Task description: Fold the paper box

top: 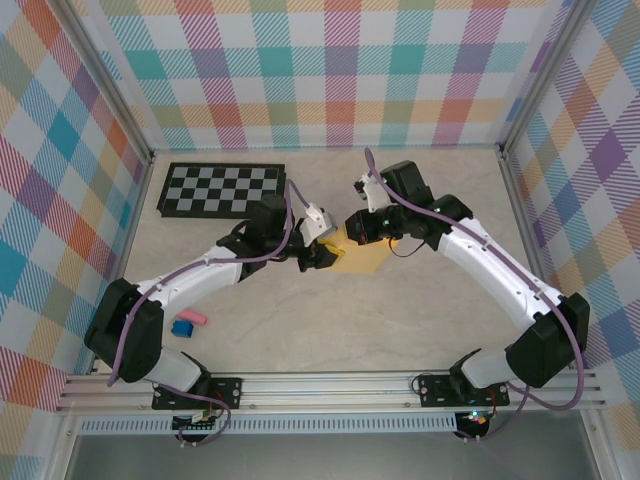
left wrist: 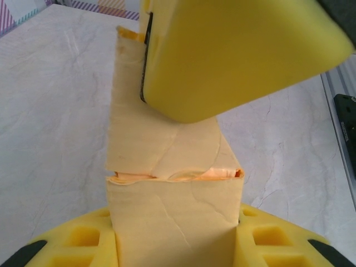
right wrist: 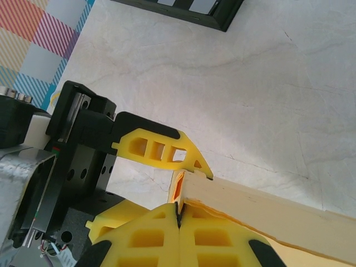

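The paper box [top: 368,260], of yellow-orange card, is held up partly folded, well above the table's middle, between both grippers. My left gripper [top: 318,252] comes at it from the left. In the left wrist view the box [left wrist: 167,161] stands upright between my two yellow fingers [left wrist: 75,239], and the left gripper [left wrist: 177,236] is shut on its sides. My right gripper [top: 356,228] reaches in from the right. Its fingers [right wrist: 222,239] are pressed together, and the shut right gripper [right wrist: 179,208] has its tips against the box's end [right wrist: 261,211]. Whether card is pinched between them I cannot tell.
A black-and-white checkerboard panel [top: 222,190] lies at the back left. A small pink piece [top: 195,318] and a blue piece [top: 181,327] sit near the left arm's base. Plaid walls [top: 60,200] close in the table on three sides, and a metal rail [top: 330,385] runs along the near edge.
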Available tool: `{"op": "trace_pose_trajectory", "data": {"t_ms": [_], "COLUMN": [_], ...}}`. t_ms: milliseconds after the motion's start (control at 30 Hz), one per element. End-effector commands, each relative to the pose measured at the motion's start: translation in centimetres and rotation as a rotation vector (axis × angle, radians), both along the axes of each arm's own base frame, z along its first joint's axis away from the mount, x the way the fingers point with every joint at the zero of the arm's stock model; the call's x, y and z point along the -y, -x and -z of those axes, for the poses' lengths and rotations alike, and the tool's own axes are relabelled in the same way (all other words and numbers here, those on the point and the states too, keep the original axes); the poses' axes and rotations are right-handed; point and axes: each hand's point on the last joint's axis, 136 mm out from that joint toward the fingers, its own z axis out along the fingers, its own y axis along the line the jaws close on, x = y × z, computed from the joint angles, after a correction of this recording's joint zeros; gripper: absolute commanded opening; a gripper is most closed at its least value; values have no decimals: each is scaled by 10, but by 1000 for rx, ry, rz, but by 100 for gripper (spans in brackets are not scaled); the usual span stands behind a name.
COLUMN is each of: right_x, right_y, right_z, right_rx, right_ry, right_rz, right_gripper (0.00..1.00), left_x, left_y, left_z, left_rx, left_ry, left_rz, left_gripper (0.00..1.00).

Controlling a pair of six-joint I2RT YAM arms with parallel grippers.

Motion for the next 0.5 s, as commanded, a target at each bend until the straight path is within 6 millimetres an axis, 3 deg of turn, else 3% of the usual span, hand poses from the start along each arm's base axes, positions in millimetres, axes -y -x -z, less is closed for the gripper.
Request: {"op": "trace_pose_trajectory", "data": {"t_ms": [0,100,467], "right_x": [-18,-15,-18], "right_y": [15,19,24], "right_z": [-9,-2,-1], "right_rx": [40,45,31], "right_ry": [-67,-43,-97], "right_rz": [-125,-141,-107], "right_gripper": [0,0,0], "left_x": [11,13,16], "left_y": [7,11,-6], "left_z": [-16,-19,-20], "left_rx": [22,14,-36], "left_ry": [43,57,64], "left_rz": [85,106,33], "left_gripper": [24,24,23]}}
